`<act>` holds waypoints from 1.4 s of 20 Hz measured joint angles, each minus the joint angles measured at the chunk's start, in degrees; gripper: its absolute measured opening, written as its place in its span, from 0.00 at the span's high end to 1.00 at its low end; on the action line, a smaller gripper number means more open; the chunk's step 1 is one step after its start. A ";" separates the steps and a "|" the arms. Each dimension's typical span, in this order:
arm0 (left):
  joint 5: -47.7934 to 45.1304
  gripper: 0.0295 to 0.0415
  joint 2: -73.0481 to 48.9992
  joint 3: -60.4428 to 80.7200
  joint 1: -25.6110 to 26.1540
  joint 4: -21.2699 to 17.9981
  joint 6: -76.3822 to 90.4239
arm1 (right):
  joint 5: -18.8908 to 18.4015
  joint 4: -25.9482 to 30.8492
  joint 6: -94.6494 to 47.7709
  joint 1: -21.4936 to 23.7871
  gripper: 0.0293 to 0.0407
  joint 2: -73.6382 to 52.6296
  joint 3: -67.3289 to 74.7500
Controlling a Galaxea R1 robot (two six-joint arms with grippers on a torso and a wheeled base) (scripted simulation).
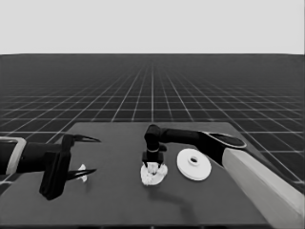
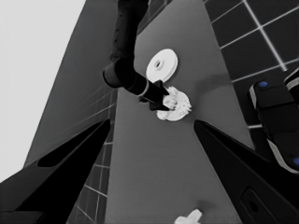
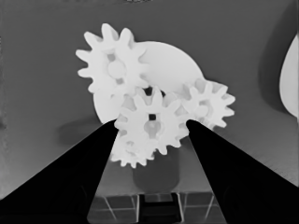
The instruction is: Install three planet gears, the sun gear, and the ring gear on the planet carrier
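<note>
Right tool (image 1: pixel 152 164) is down over the smaller round part (image 1: pixel 154 175) mid-tabletop (image 1: pixel 114 200), fingers clamped on the middle gear (image 3: pixel 152 126), with three more gears (image 3: pixel 112 67) meshed around it. The larger round part (image 1: pixel 194 164) sits just beside it. Left tool (image 1: pixel 88 155) waits wide open over the thin white piece (image 1: pixel 82 172).

No readable text, no labels, no brands, no numbers, no signs on anything
</note>
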 joint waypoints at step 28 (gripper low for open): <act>0.00 0.25 0.00 0.00 0.00 0.00 0.00 | 0.01 -0.01 16.79 -0.42 0.86 -0.08 -0.07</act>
